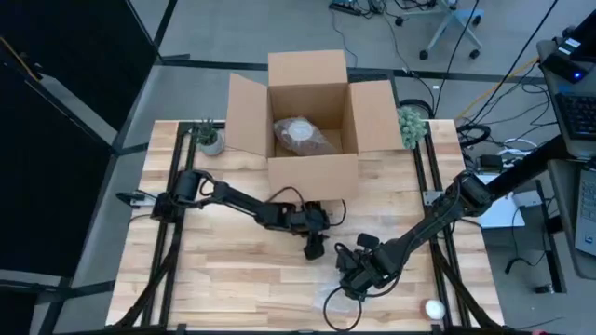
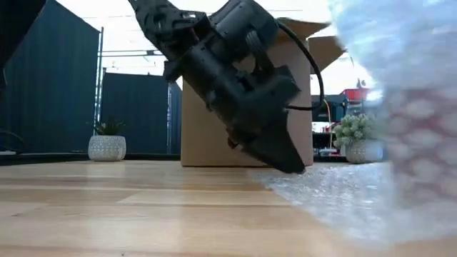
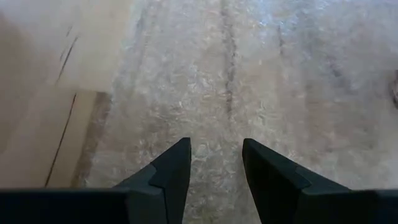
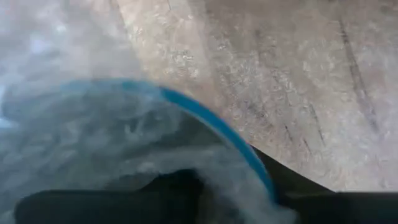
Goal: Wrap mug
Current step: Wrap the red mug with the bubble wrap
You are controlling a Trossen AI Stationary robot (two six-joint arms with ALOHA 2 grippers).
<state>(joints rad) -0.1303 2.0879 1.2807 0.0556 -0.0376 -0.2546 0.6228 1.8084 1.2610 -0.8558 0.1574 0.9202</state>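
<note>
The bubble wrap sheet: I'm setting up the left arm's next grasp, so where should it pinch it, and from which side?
Probably at the free edge of the bubble wrap, coming down from above. The part of the sheet not over the mug lies flat on the table, so only an edge gives the fingers something to close on. The left gripper hangs open over it; the right gripper is at the mug.

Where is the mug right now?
High view: the mug, half covered in bubble wrap, sits at the right hand near the table's front edge, right of centre.

Pale wood table point(image 1: 223, 270); clear bubble wrap point(image 3: 261, 81); matt brown cardboard box point(image 1: 312, 172).
</note>
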